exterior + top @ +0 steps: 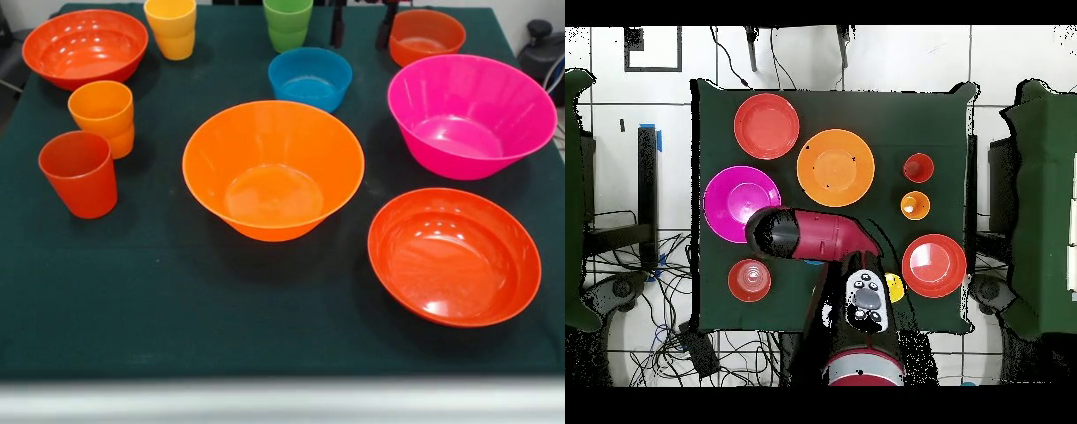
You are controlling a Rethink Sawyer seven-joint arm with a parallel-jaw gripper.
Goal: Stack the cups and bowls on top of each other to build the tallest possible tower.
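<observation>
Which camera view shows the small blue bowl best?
The front view shows it best: the small blue bowl stands whole and uncovered behind the large orange bowl, with its rim and inside visible. In the overhead view the robot arm covers that place, so almost nothing of the bowl can be seen there.

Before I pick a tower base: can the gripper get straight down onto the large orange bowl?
Probably yes. The large orange bowl stands alone mid-table with clear cloth all round; the blue bowl and magenta bowl sit apart from it. The gripper shows only as tips at the far edge.
</observation>
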